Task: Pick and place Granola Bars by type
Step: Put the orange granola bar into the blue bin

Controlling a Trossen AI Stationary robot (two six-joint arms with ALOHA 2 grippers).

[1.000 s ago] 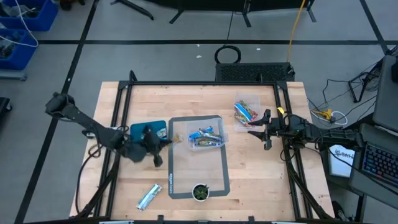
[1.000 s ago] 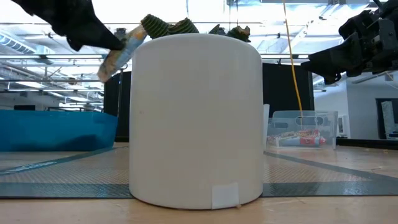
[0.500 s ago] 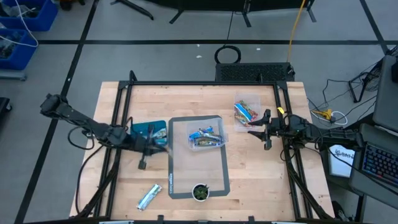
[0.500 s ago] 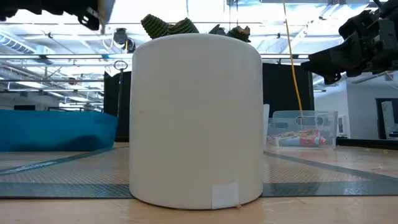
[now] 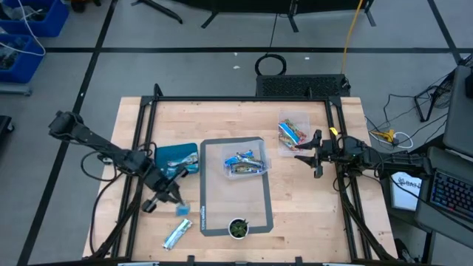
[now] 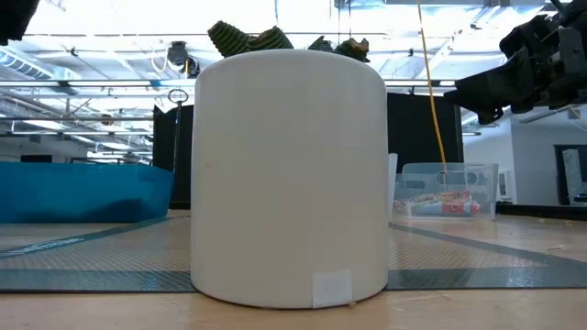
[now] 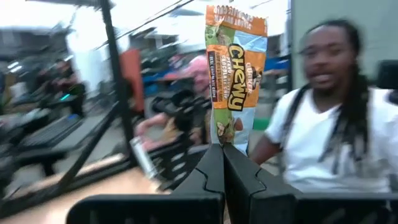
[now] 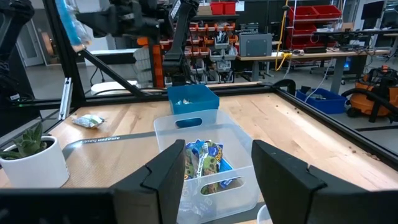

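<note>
Nearest the front edge of the counter (image 5: 295, 214), a white pot with a green plant (image 5: 238, 228) stands on the grey mat (image 5: 259, 196), and a silvery bar (image 5: 177, 234) lies on bare wood left of it. The left gripper (image 5: 174, 198) hangs above the open strip left of the mat, jaws pressed together on a blue and orange granola bar (image 7: 236, 74). Just beyond sits the blue bin (image 5: 176, 155). At the back right of the mat, a clear tub (image 5: 245, 164) holds blue bars. The right gripper (image 5: 301, 152) waits off the mat's right edge, jaws spread, beside another clear tub (image 5: 293, 131) near the counter's far right.
</note>
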